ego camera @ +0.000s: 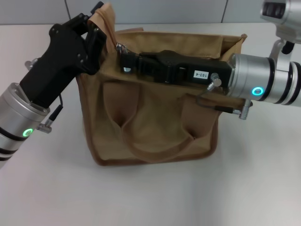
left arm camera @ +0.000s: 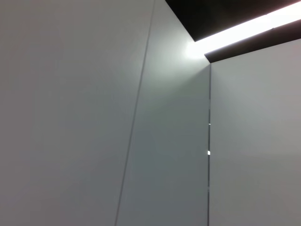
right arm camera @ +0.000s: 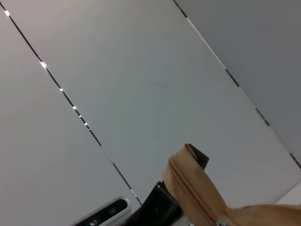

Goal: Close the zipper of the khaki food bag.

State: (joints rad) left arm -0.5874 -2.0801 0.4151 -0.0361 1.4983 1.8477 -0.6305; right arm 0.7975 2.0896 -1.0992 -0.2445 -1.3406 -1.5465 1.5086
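Observation:
The khaki food bag (ego camera: 155, 117) stands upright in the middle of the white table, a looped handle hanging down its front. My left gripper (ego camera: 98, 21) is at the bag's far-left top corner, shut on the raised end flap (ego camera: 107, 14) of the bag. My right gripper (ego camera: 122, 57) lies flat across the top panel, reaching leftwards. Its fingertips are together at the shiny silver slider (ego camera: 122, 47) of the zipper. The arm hides most of the zip line. In the right wrist view the raised flap with its zip line (right arm camera: 190, 188) stands up. The left wrist view shows walls and a bright lamp.
The white table (ego camera: 150, 197) spreads around the bag, with a grey wall (ego camera: 188, 12) behind it. The right arm's silver wrist (ego camera: 263, 84) hangs over the bag's right end. The left arm's silver forearm (ego camera: 19, 122) crosses the table's left side.

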